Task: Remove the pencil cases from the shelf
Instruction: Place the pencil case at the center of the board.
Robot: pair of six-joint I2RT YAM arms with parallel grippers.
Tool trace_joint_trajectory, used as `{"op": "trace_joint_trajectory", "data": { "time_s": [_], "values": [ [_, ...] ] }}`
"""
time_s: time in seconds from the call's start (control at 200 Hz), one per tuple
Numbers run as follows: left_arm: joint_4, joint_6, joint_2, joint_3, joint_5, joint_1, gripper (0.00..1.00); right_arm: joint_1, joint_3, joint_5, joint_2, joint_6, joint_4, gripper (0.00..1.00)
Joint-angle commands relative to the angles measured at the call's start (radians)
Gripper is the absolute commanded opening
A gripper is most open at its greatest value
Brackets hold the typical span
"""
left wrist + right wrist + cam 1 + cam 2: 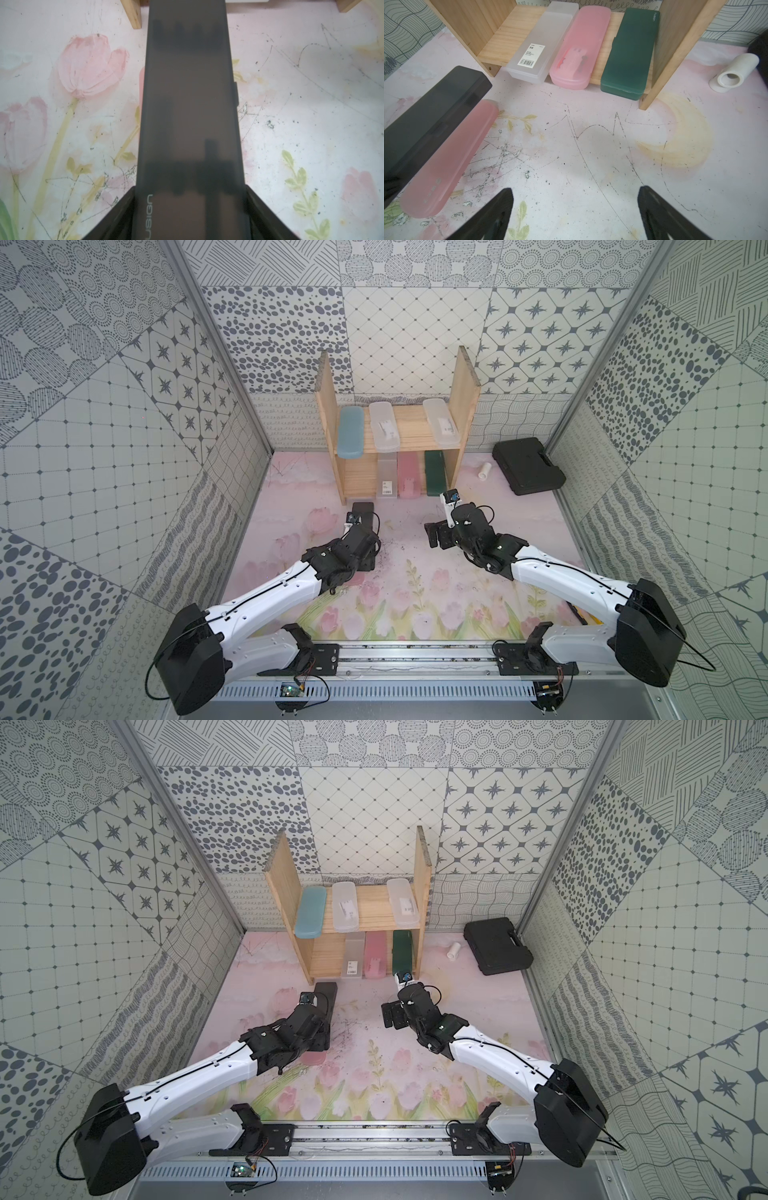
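Clamping the black pencil case near one end, the left gripper has its fingers pressed against the case's two long sides. Case position: clear of the shelf, out over the floral mat, with its far end near the shelf's front left corner. A pink pencil case lies on the mat alongside, partly covered by the black one; contact between the two cannot be determined.

The right gripper is spread wide and holds nothing, positioned above bare mat in front of the lower board.

Upper board: a blue pencil case, a middle frosted case and a right-hand frosted case, both labelled.

Lower board: a barcoded frosted case, a second pink case and a dark green case, side by side.
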Motion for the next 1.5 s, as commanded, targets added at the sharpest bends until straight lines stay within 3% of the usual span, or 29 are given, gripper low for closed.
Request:
{"op": "trace_joint_trajectory", "data": {
  "time_s": [0.0, 0.275, 0.5, 1.01, 1.251, 1.491],
  "values": [
    [-0.103, -0.145, -0.054, -0.033, -0.145, -0.051, 0.66, -0.005, -0.014, -0.007, -0.028, 0.006, 0.017, 0.98],
    [-0.152, -0.137, -0.124, -0.080, -0.201, -0.012, 0.68, -0.004, -0.013, -0.015, -0.029, 0.008, 0.017, 0.98],
    [-0.093, -0.085, -0.152, -0.133, -0.075, 0.133, 0.68, -0.004, -0.015, -0.025, -0.037, 0.010, 0.017, 0.98],
    [-0.037, -0.038, -0.012, -0.119, 0.196, 0.372, 0.68, -0.004, -0.016, -0.051, -0.036, 0.016, 0.020, 0.98],
    [-0.034, -0.037, 0.071, -0.087, 0.200, 0.389, 0.69, -0.005, -0.016, -0.057, -0.039, 0.018, 0.020, 0.98],
    [-0.071, -0.079, 0.112, -0.079, 0.163, 0.392, 0.81, -0.005, -0.017, -0.063, -0.039, 0.021, 0.020, 0.98]
  ]
}}
